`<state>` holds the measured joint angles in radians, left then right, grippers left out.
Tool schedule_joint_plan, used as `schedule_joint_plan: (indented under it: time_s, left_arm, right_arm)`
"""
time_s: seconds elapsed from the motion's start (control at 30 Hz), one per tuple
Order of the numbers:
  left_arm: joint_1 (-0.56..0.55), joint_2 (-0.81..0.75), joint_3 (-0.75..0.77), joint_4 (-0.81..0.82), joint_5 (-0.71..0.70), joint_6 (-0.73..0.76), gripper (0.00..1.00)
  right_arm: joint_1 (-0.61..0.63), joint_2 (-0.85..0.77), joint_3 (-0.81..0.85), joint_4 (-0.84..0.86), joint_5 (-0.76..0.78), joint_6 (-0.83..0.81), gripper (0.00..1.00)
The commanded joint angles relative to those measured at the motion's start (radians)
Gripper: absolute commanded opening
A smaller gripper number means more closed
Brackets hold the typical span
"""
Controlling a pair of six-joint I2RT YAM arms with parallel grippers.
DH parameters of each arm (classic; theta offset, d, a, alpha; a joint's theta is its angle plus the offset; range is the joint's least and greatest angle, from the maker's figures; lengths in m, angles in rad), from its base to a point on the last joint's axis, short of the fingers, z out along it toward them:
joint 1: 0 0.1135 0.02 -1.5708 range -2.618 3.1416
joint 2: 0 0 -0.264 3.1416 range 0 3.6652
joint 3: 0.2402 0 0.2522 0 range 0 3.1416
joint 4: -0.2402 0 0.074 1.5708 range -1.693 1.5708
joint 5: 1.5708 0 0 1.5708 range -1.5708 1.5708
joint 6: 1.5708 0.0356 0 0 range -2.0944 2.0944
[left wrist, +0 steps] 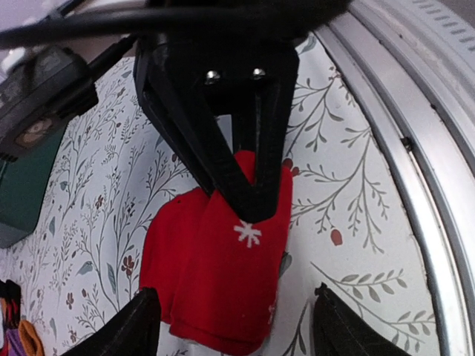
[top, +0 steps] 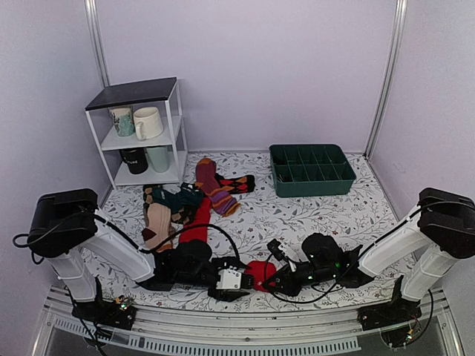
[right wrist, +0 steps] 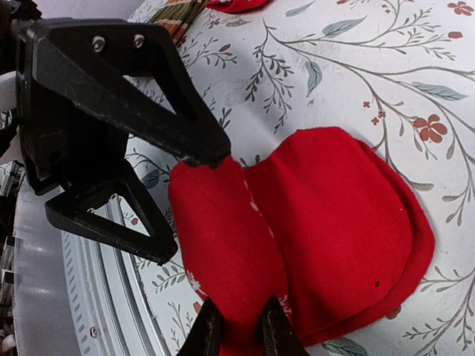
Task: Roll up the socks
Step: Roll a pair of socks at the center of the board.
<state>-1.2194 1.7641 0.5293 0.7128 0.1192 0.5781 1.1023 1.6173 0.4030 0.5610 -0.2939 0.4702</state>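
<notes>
The red socks (top: 260,273) lie doubled over near the table's front edge, between my two grippers. They lie in the middle of the left wrist view (left wrist: 223,282) and the right wrist view (right wrist: 334,230). A separate red sock lies in the sock pile by my left arm; the cuff band is hidden. My right gripper (top: 273,282) (right wrist: 241,334) is shut on the folded edge of the socks. My left gripper (top: 239,280) (left wrist: 237,326) is open wide, its fingertips (left wrist: 141,319) straddling the same fold from the opposite side.
A pile of other socks (top: 167,208) and a maroon striped sock (top: 215,189) lie at mid left. A green divided bin (top: 312,169) stands at the back right, a white shelf with mugs (top: 141,126) at the back left. A metal rail (left wrist: 415,148) runs along the front edge.
</notes>
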Motion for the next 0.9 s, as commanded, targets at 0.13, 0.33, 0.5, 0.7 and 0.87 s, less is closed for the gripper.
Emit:
schedule_joint_plan:
  time_s: [0.13, 0.33, 0.5, 0.7, 0.87]
  left_arm:
    - [-0.006, 0.015, 0.015, -0.019, 0.016, -0.002, 0.61]
    - [-0.006, 0.058, 0.042, -0.028, 0.017, -0.009, 0.58]
    - [-0.003, 0.061, 0.060, -0.066, 0.026, -0.015, 0.38]
    - [-0.002, 0.064, 0.071, -0.089, 0.036, -0.020, 0.07]
    - [0.012, 0.068, 0.105, -0.195, 0.095, -0.073, 0.00]
  right_arm:
    - [-0.007, 0.071, -0.046, -0.247, -0.042, 0.011, 0.08]
    - [-0.012, 0.069, -0.048, -0.247, -0.050, 0.014, 0.08]
    - [-0.013, 0.074, -0.052, -0.241, -0.051, 0.019, 0.08]
    - [-0.017, 0.085, -0.048, -0.238, -0.059, 0.019, 0.08]
    - [-0.017, 0.059, -0.050, -0.244, -0.035, 0.013, 0.15]
